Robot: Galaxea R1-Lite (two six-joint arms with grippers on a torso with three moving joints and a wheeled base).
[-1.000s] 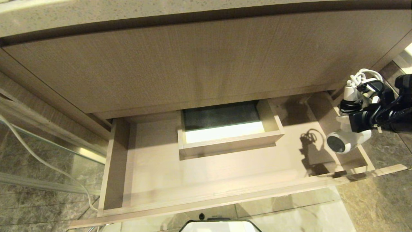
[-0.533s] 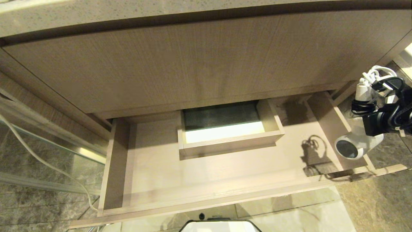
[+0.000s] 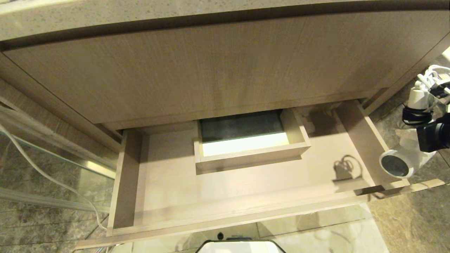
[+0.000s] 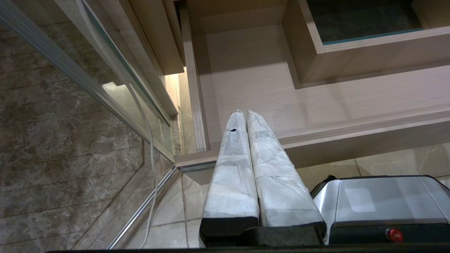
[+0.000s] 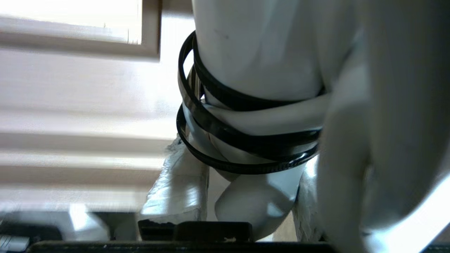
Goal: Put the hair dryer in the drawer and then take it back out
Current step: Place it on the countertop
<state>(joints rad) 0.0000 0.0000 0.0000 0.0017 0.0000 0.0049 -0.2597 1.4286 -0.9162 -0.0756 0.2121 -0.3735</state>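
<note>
The hair dryer [image 3: 404,160] hung in the right gripper [image 3: 430,135] at about three o'clock in the head view, just outside the right side wall of the drawer [image 3: 225,218], its dark round end facing down and toward the drawer's front corner. The right wrist view showed the padded fingers [image 5: 179,193] closed partway on either side of the white handle [image 5: 256,200], just below the black bands [image 5: 242,140] that strap the coiled cord [image 3: 427,75] to it, so the jaws were clamped on the dryer and not loose. The drawer stood pulled out and held nothing but the boxed cutout [image 3: 246,154] at twelve o'clock of its floor. The left gripper [image 4: 244,119] hovered near the drawer's front edge, out of the head view, its wrapped fingers pressed together on nothing. The dryer looked light, rigid and smooth-shelled, probably a little slippery and heavier at the barrel, so a hold on the handle close to the barrel seemed soundest. The bundled cord was the soft part and could snag the drawer wall if it swung.
</note>
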